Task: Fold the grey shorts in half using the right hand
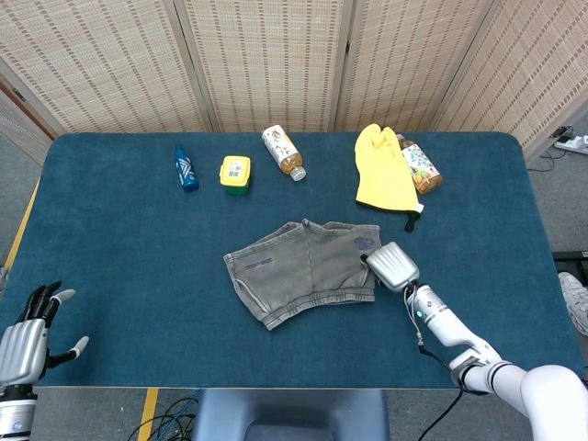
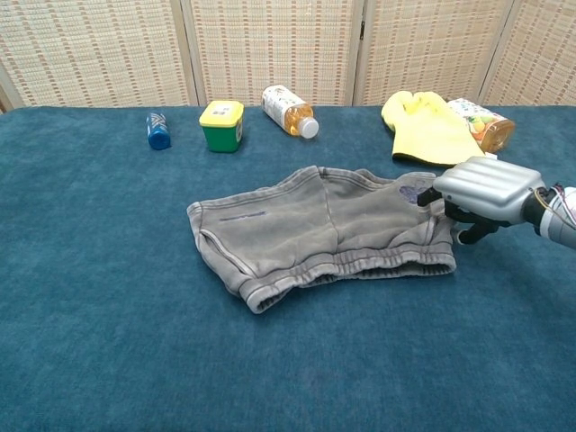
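The grey shorts [image 1: 299, 271] lie flat in the middle of the blue table, waistband toward the front edge; in the chest view the shorts [image 2: 324, 229] show a small dark print near their right leg. My right hand [image 1: 392, 266] sits at the shorts' right edge, and in the chest view this hand [image 2: 481, 191] has its fingers curled down onto that edge, where the cloth is puckered. My left hand [image 1: 26, 338] hangs off the table's front left corner, fingers apart and holding nothing.
Along the back of the table lie a blue bottle [image 1: 186, 169], a yellow-lidded green tub [image 1: 235, 174], a tea bottle [image 1: 282, 152], a yellow glove [image 1: 383, 170] and a drink bottle [image 1: 421, 165] beside it. Woven screens stand behind the table.
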`<move>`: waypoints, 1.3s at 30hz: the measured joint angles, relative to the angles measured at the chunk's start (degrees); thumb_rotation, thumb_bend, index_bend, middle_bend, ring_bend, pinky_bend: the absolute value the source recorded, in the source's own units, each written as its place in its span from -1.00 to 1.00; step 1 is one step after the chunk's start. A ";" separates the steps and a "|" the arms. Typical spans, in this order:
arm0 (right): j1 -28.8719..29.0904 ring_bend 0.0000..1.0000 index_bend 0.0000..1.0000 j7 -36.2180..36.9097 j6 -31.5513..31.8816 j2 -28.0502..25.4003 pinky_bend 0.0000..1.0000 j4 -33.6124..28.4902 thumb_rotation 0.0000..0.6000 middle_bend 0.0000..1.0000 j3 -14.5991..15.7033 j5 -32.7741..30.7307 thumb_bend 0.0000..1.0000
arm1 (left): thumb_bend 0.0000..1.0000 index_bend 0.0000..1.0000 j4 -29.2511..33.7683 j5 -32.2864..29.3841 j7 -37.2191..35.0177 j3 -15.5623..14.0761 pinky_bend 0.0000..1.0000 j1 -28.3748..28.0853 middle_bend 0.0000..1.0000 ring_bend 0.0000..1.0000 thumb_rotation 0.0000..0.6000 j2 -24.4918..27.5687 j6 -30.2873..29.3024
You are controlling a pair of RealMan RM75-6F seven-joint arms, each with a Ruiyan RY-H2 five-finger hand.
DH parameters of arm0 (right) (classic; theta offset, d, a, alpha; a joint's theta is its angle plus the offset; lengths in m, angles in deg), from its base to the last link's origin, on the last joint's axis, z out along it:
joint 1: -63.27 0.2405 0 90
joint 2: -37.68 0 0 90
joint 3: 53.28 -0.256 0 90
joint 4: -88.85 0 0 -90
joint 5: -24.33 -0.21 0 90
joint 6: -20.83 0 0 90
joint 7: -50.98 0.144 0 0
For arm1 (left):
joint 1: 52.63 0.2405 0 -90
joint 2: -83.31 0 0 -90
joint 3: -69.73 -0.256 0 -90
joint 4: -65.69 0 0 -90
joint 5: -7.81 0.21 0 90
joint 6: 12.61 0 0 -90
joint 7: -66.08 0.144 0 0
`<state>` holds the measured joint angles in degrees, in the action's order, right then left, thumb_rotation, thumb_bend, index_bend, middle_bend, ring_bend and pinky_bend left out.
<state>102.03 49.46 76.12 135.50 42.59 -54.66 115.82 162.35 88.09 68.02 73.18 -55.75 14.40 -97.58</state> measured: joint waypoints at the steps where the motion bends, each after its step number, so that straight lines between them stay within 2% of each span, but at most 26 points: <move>1: -0.10 1.00 0.11 0.11 0.36 -0.18 1.00 0.01 1.00 0.95 0.12 0.10 0.34 | -0.51 -0.53 -0.02 0.02 -0.02 -0.01 -0.44 0.01 -0.77 -0.85 1.00 0.00 0.01; 8: -1.28 1.00 0.15 0.29 4.04 -4.31 1.00 -2.08 1.00 0.96 1.66 1.70 0.38 | -0.51 -0.53 -0.32 -0.05 -0.48 -0.01 -0.44 0.09 -0.77 -0.85 1.00 0.01 0.10; 15: -3.43 1.00 0.15 -1.71 6.93 -12.01 1.00 -6.90 1.00 0.96 4.31 3.51 0.38 | -0.51 -0.53 -0.98 -0.17 -0.97 0.08 -0.44 0.05 -0.77 -0.85 1.00 -0.09 0.34; 19: -4.09 1.00 0.15 -3.00 9.23 -13.52 1.00 -8.76 1.00 0.95 4.20 3.81 0.37 | -0.51 -0.53 -1.02 0.10 -1.05 0.19 -0.44 -0.18 -0.77 -0.85 1.00 -0.28 0.46; 23: -3.35 1.00 0.15 -3.09 12.47 -12.35 1.00 -8.62 1.00 0.94 3.04 5.09 0.34 | -0.51 -0.53 -1.23 0.32 -1.17 0.28 -0.44 -0.25 -0.77 -0.85 1.00 -0.43 0.32; 28: -0.05 1.00 0.15 -1.01 17.63 -7.69 1.00 -5.03 1.00 0.94 1.68 9.13 0.31 | -0.51 -0.53 -1.89 -0.13 -1.54 0.26 -0.44 0.11 -0.77 -0.85 1.00 -0.41 0.15; 34: 5.43 1.00 0.15 1.77 19.39 -2.49 1.00 -1.38 1.00 0.94 0.87 12.89 0.29 | -0.51 -0.53 -2.54 -0.74 -2.18 0.07 -0.44 0.73 -0.77 -0.85 1.00 -0.33 0.00; 39: 8.99 1.00 0.15 3.89 20.29 0.58 1.00 0.19 1.00 0.94 1.60 16.06 0.26 | -0.51 -0.53 -3.02 -1.10 -2.65 -0.05 -0.44 1.14 -0.77 -0.85 1.00 -0.24 -0.06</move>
<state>111.03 53.36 96.41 136.08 42.78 -53.07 131.89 159.32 86.98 65.37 73.13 -54.61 14.16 -97.64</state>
